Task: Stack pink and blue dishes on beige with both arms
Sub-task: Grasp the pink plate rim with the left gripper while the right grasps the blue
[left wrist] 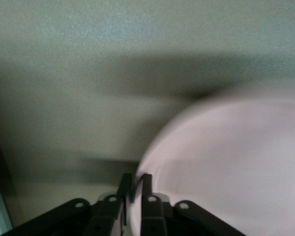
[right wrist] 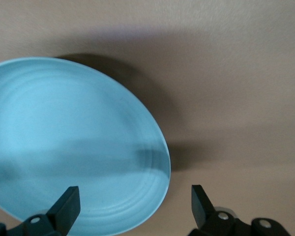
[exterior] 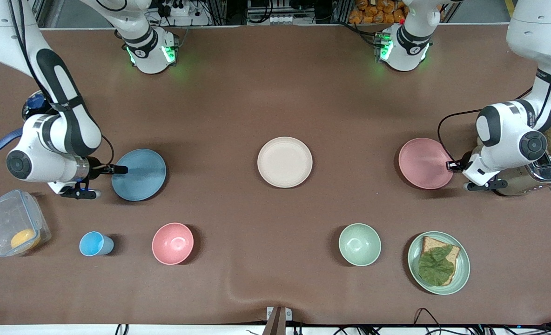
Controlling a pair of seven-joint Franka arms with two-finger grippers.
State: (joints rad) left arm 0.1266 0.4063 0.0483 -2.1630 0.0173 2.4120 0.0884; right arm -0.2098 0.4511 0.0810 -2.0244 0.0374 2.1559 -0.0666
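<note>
The cream-beige plate (exterior: 285, 162) lies at the table's middle. Toward the left arm's end lies the pale pink plate (exterior: 422, 163), (left wrist: 226, 167). My left gripper (exterior: 451, 164), (left wrist: 136, 187) is at its rim, shut on the edge, with one finger on each side of it. Toward the right arm's end lies the light blue plate (exterior: 140, 176), (right wrist: 73, 147). My right gripper (exterior: 117, 170), (right wrist: 133, 201) is at that plate's edge and stands open. Its fingers (right wrist: 69, 201) are spread wide, with the rim between them untouched.
Nearer the camera stand a blue cup (exterior: 94, 244), a pink bowl (exterior: 172, 243), a green bowl (exterior: 359, 244) and a green plate with bread and a leaf (exterior: 438, 263). A clear box (exterior: 12, 228) sits by the right arm. A toaster (exterior: 540, 174) sits by the left arm.
</note>
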